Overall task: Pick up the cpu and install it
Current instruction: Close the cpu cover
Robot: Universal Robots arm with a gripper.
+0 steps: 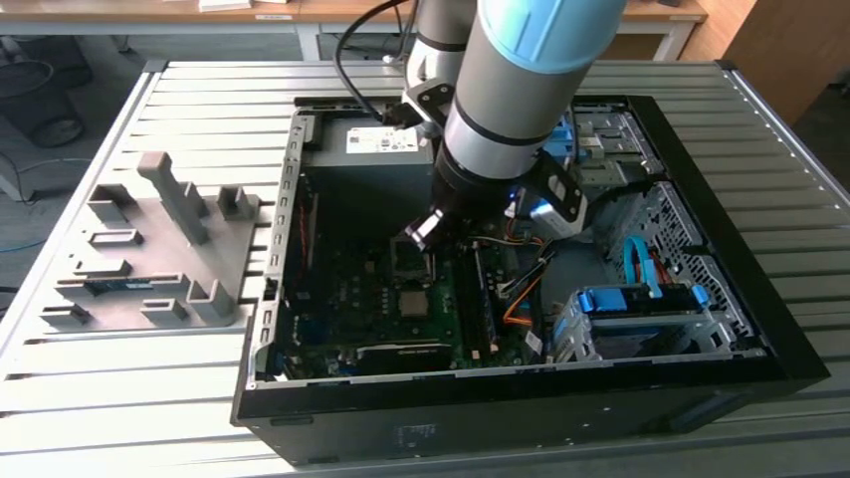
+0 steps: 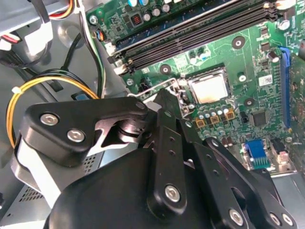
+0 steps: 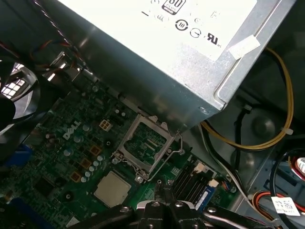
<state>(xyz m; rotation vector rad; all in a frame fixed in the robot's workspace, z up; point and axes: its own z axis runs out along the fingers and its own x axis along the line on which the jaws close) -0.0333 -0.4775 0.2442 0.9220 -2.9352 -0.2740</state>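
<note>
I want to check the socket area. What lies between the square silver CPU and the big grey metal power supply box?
In the first wrist view, the open metal socket frame lies between the CPU and the power supply.

Matt-metal cpu (image 2: 208, 88) lid, prob. plastic black tool (image 2: 164, 102).

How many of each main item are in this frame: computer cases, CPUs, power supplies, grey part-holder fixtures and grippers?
Computer case: 1
CPU: 1, lying in the motherboard socket
Power supply: 1
Grey part-holder fixture: 1
Gripper: 1, close over the motherboard beside the socket
Total: 5
</note>
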